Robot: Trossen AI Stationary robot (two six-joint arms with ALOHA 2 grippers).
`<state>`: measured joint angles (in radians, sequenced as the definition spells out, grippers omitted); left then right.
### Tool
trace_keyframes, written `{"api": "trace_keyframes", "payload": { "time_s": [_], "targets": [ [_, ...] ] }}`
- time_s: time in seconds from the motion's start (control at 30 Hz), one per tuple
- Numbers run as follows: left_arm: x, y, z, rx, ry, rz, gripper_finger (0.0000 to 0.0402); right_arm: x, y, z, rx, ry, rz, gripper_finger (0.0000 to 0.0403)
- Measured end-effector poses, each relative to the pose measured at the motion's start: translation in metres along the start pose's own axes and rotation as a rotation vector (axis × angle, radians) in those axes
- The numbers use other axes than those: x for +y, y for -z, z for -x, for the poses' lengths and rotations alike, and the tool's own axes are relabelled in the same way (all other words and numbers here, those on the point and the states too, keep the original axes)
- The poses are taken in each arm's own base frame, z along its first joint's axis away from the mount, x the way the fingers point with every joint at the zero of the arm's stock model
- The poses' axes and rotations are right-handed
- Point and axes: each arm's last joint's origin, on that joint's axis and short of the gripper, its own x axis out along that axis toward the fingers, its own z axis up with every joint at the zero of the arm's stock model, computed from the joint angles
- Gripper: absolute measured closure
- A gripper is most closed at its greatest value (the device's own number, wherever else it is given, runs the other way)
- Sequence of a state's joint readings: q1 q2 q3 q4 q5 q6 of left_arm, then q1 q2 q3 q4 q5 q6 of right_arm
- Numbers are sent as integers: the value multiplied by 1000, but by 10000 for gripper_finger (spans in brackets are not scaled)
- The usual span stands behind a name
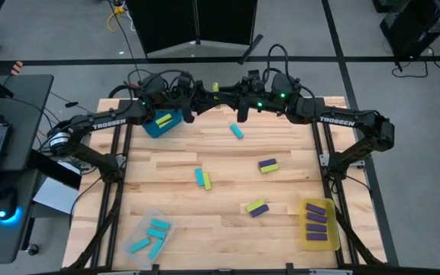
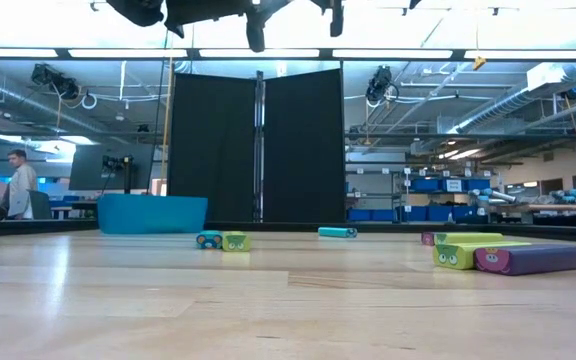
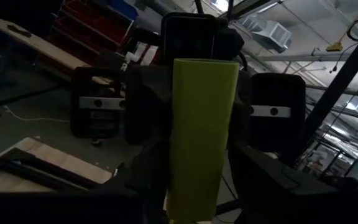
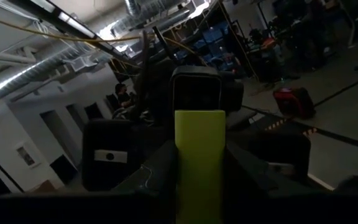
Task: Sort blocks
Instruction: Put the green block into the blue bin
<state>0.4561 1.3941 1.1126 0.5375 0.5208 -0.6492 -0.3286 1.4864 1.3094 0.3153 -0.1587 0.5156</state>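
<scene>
Top centre of the high view: left claw is closing around one lime block that the right claw holds, end-to-end between them.

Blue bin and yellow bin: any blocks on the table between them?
Yes. High view shows a cyan block and a purple/lime pair on the line from the blue bin to the yellow bin.

Black partition panels stand beneath ceiling strip lights.

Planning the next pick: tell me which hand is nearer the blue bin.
Left. The left hand hovers just beside the blue bin, toward the table's middle; the right hand meets it farther along the far edge.
</scene>
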Motion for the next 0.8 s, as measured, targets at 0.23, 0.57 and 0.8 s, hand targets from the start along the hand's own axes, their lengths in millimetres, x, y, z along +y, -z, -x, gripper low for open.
{"api": "trace_keyframes", "payload": {
  "time_s": [0.23, 0.57, 0.8],
  "targets": [
    [0, 0, 0, 1, 15, -72, 288, 1, 0, 0, 4, -13, 5, 290],
    [1, -1, 1, -3, 2, -152, 288, -4, -4, 1, -7, -1, 3, 227],
    [5, -10, 15, 30, -70, -221, 288, -13, -9, 3, -36, 51, 7, 176]
  ]
}}
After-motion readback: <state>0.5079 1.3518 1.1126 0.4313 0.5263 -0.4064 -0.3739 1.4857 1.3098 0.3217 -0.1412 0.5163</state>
